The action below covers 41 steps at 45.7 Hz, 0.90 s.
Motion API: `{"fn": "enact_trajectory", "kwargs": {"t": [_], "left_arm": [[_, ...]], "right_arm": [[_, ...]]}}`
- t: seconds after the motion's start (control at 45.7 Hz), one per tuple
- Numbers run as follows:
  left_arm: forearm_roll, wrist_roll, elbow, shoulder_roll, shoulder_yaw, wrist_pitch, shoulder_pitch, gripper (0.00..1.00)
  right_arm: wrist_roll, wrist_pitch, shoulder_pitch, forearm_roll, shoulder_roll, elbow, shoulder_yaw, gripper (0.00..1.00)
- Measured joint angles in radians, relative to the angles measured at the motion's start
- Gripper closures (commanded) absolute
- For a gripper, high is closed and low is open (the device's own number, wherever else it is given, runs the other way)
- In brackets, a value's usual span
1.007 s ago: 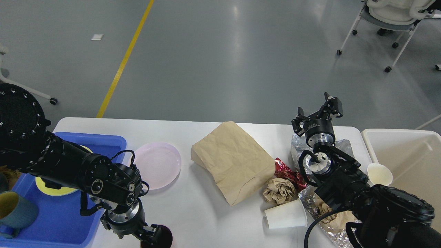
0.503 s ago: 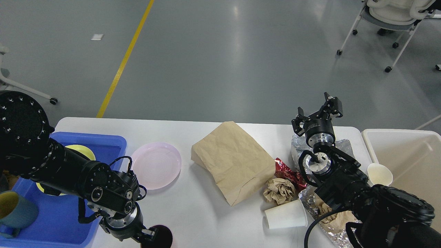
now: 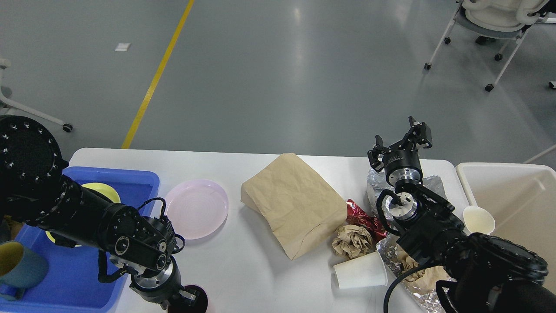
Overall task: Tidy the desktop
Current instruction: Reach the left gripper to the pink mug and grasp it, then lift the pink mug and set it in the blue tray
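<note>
Right gripper spread wide above desktop

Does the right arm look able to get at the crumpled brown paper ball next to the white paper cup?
Probably yes: the crumpled brown paper ball lies uncovered just left of the right arm, whose right gripper is open and empty. It would have to fold back toward the white paper cup.

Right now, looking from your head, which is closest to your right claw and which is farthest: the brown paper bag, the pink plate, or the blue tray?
From my right claw:
1. Brown paper bag, just to its left at mid-table.
2. Pink plate, farther left.
3. Blue tray, at the far left end of the desktop.
</note>
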Motion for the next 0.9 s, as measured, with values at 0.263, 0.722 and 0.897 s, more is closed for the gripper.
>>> {"fn": "enact_trajectory", "kwargs": {"t": [0.263,0.722,0.897], "left_arm": [[0.000,-0.013,0.000,0.002,0.000,-0.002,-0.001,1.00],[-0.014,-0.065,-0.007,0.103,-0.014,-0.136,-0.145,1.00],[-0.016,-0.098,-0.002,0.277,-0.066,-0.402,-0.365,1.00]], "right_arm": [[0.000,0.000,0.000,0.000,0.000,0.000,0.000,0.00],[0.000,0.000,0.000,0.000,0.000,0.000,0.000,0.00],[0.000,0.000,0.000,0.000,0.000,0.000,0.000,0.00]]}}
